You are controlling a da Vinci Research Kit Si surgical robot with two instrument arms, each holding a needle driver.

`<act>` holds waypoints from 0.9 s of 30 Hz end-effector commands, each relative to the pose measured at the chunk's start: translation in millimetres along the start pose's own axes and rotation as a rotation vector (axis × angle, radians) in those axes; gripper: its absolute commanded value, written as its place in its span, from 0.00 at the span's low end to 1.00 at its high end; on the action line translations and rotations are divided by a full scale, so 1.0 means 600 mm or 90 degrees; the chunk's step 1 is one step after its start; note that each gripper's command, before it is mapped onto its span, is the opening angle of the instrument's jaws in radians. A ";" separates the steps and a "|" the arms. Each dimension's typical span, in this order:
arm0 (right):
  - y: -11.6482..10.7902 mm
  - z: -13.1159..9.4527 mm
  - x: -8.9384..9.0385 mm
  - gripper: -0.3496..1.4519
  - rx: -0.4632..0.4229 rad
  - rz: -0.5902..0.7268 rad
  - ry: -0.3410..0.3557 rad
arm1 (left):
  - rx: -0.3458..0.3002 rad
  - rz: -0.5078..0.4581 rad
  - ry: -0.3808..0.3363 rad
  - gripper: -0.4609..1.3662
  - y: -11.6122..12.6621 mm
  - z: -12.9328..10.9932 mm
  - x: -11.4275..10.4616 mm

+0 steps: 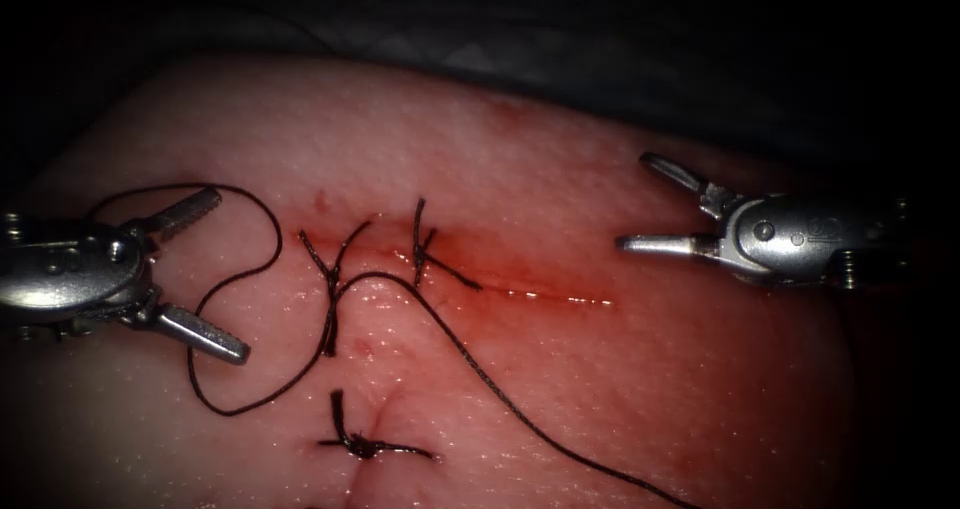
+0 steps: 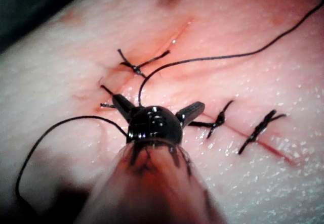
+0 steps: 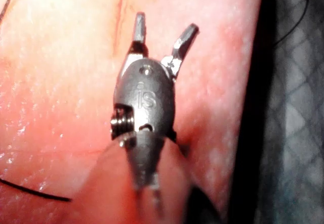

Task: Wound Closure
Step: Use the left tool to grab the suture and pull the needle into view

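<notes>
The left arm's shiny steel needle driver [image 1: 218,274] is hovering with its jaws spread wide, gripping nothing; the thin black suture thread [image 1: 470,361] is looping just beyond them. The right arm's steel tool [image 1: 650,201] is likewise gaping wide and empty, pointing at the red cut [image 1: 545,291] in the pale pork tissue [image 1: 620,389]. Knotted dark stitches [image 1: 425,249] are crossing the cut between both jaw pairs.

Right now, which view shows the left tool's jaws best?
The endoscope view: the left tool lies side-on left of the cut, jaws spread wide and empty, with thread looping past them. The left wrist view shows the same tool from behind, jaws splayed over the tissue. The right wrist view shows the right tool, jaws open, empty.
</notes>
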 end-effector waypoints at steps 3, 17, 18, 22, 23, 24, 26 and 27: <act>0.0000 0.0000 0.0001 0.84 0.000 0.001 -0.001 | 0.035 -0.048 -0.058 0.77 0.0013 0.0007 -0.0005; -0.0009 0.0004 0.0008 0.83 -0.008 -0.003 -0.025 | 0.049 -0.103 -0.065 0.70 -0.0010 0.0069 -0.0052; -0.0010 0.0005 0.0009 0.83 -0.008 -0.007 -0.025 | 0.053 -0.102 -0.070 0.70 -0.0014 0.0073 -0.0057; -0.0012 0.0008 0.0011 0.83 -0.009 -0.006 -0.025 | 0.051 -0.109 -0.073 0.69 -0.0028 0.0085 -0.0069; -0.0012 0.0008 0.0012 0.83 -0.009 -0.006 -0.025 | 0.052 -0.108 -0.072 0.69 -0.0029 0.0087 -0.0070; -0.0013 0.0009 0.0012 0.83 -0.009 -0.006 -0.025 | 0.050 -0.111 -0.072 0.67 -0.0032 0.0091 -0.0074; -0.0013 0.0010 0.0013 0.83 -0.009 -0.006 -0.025 | 0.040 -0.114 -0.076 0.61 -0.0035 0.0097 -0.0080; -0.0013 0.0010 0.0013 0.83 -0.009 -0.006 -0.025 | 0.033 -0.117 -0.083 0.54 -0.0035 0.0100 -0.0083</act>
